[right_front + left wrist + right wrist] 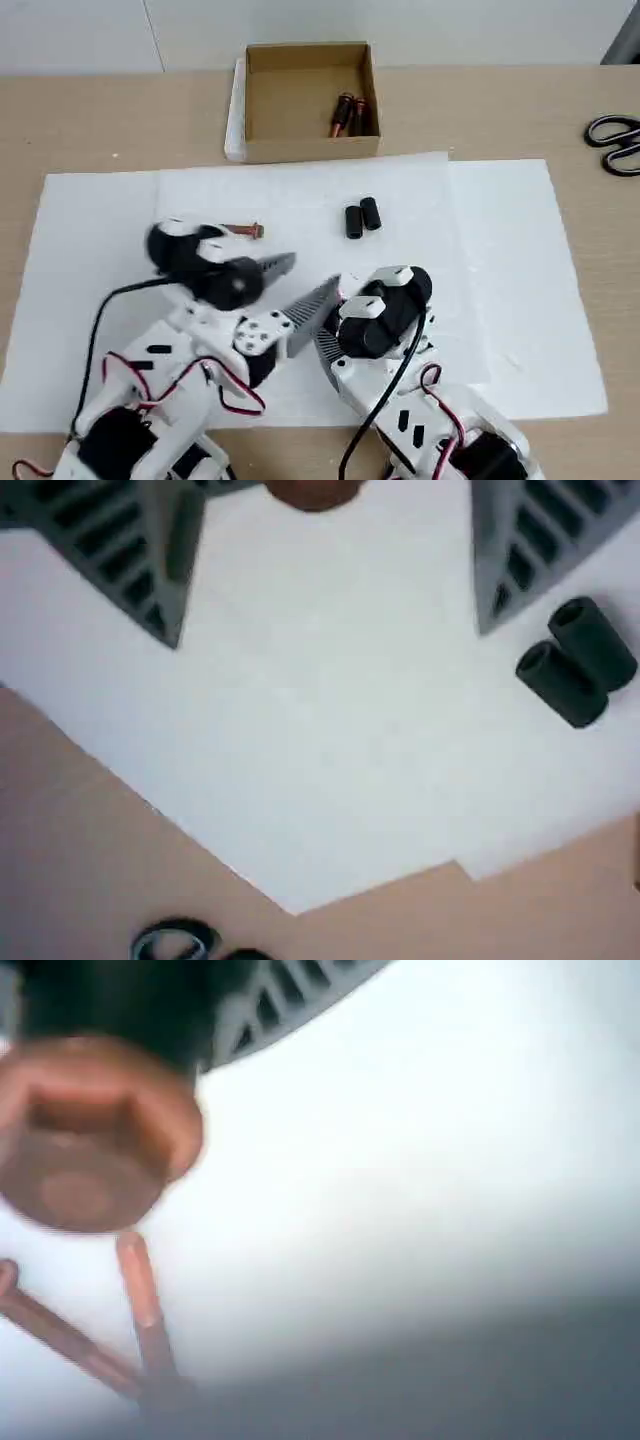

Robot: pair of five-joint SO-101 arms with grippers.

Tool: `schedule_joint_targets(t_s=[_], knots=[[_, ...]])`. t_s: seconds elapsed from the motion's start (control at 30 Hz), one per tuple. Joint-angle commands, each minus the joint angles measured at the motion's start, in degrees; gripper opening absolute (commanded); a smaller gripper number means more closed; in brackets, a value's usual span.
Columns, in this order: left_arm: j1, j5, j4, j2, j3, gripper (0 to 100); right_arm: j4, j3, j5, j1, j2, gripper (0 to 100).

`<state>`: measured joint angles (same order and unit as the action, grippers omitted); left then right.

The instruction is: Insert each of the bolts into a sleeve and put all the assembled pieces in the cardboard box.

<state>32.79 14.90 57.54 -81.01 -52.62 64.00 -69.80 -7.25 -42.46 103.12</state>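
Two black sleeves (362,217) are lying side by side on the white sheet (500,300). One copper bolt (243,231) is lying flat, apart from them. Some assembled pieces (350,115) are resting in the open cardboard box (290,105).

Light-brown wooden tabletop (100,120) runs edge to edge, matte, under soft even light. Big white rectangular sheets (500,300) cover the middle, overlapped, w/ one sheet's edge stepping out at the far side. Bare wood shows round them at back, left & right. Behind the table, a plain white wall (400,25) w/ a thin vertical seam. Far right on the wood, black-handled scissors (615,143) lie flat, just off the sheets. Grey slanted bit (628,35) in the back-right corner, can't tell what it is.
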Motion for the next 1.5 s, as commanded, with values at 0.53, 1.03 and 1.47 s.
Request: schedule_joint_targets(t_s=[0.53,1.03,1.47], knots=[[-23.6,10.9,-0.6,37.9,39.7,18,-13.2,16.7,2.3,17.9,-40.0,0.3],[-28.9,12.6,0.0,54.0,53.8,18,-29.3,59.3,2.3,28.8,-98.2,0.4],[-28.7,12.7,6.2,54.0,53.7,18,-30.3,109.6,2.3,27.2,-144.8,0.4]])
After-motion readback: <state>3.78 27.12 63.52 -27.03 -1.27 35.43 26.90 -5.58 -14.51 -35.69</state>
